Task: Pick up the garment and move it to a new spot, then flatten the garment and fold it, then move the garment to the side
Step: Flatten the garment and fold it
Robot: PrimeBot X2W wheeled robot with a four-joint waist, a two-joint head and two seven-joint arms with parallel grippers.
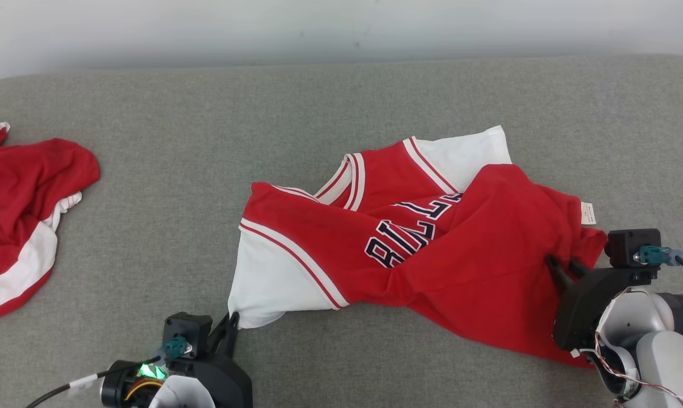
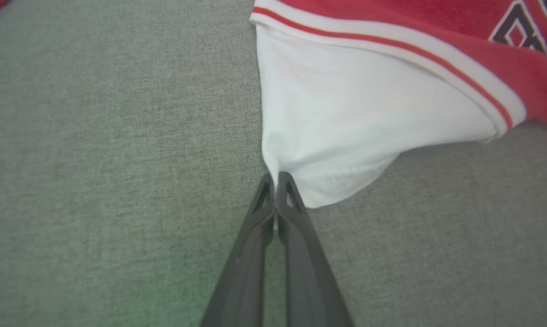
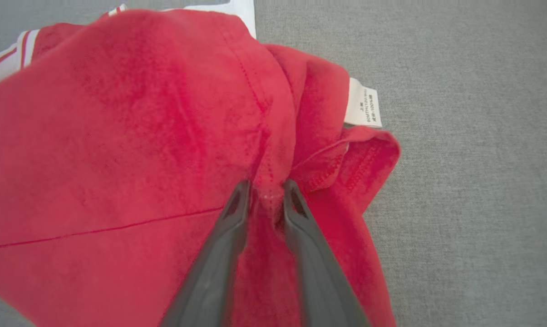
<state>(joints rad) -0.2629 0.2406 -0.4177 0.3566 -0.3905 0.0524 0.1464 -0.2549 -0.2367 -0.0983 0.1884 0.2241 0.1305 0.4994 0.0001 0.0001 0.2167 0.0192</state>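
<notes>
The garment (image 1: 460, 266), a red and white jersey with dark lettering, lies crumpled across the middle of the grey padded surface (image 1: 177, 141). My left gripper (image 1: 232, 320) is at the near left, shut on the jersey's white lower corner (image 2: 327, 136). In the left wrist view its fingertips (image 2: 275, 177) pinch the white hem. My right gripper (image 1: 562, 263) is at the jersey's right side. Seen from the right wrist, that gripper (image 3: 268, 188) is closing around a raised red fold (image 3: 273, 150). A white care label (image 3: 363, 102) sticks out just beyond the fold.
A second red and white garment (image 1: 24, 209) lies bunched at the far left edge of the surface. The grey surface ends at a pale wall (image 1: 341, 28) behind. Bare grey surface lies between the two garments and behind the jersey.
</notes>
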